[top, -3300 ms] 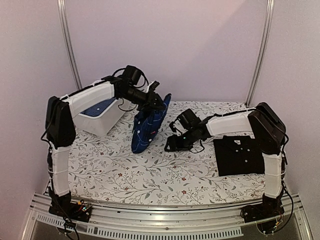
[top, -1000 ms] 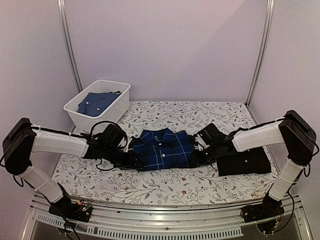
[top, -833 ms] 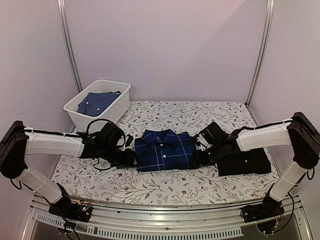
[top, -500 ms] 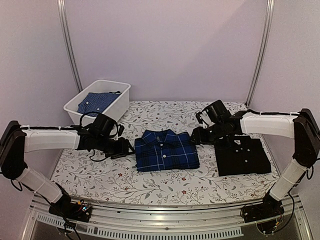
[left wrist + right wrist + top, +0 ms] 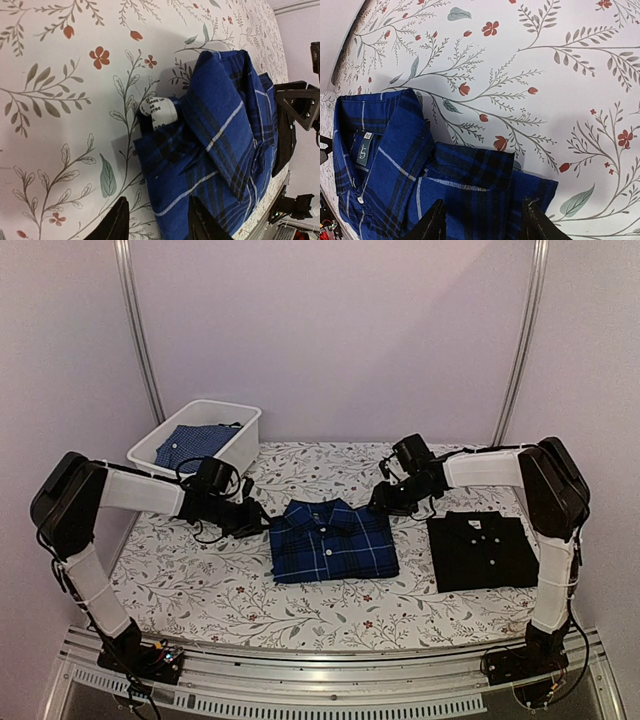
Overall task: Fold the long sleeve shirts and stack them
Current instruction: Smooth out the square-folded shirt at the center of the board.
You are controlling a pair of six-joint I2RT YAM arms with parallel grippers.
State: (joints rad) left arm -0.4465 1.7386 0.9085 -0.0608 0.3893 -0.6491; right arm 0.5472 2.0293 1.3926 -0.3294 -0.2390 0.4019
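A folded navy-and-blue plaid shirt (image 5: 332, 540) lies flat at mid table, collar toward the back. It partly fills the left wrist view (image 5: 225, 145) and the right wrist view (image 5: 430, 190). A folded black shirt (image 5: 482, 550) lies to its right. My left gripper (image 5: 257, 521) is open and empty, just off the plaid shirt's back left corner; its fingertips (image 5: 116, 225) hover over that edge. My right gripper (image 5: 381, 502) is open and empty at the shirt's back right corner, its fingertips (image 5: 532, 220) above the folded shoulder.
A white bin (image 5: 200, 450) at the back left holds another blue patterned shirt (image 5: 192, 445). The table (image 5: 300, 600) wears a floral cloth. Metal frame posts (image 5: 135, 330) stand at both back corners, and a metal rail runs along the near edge.
The plaid shirt was hanging from my left gripper, then was laid flat and folded. Both grippers have since let go and drawn back from its sides to its back corners.
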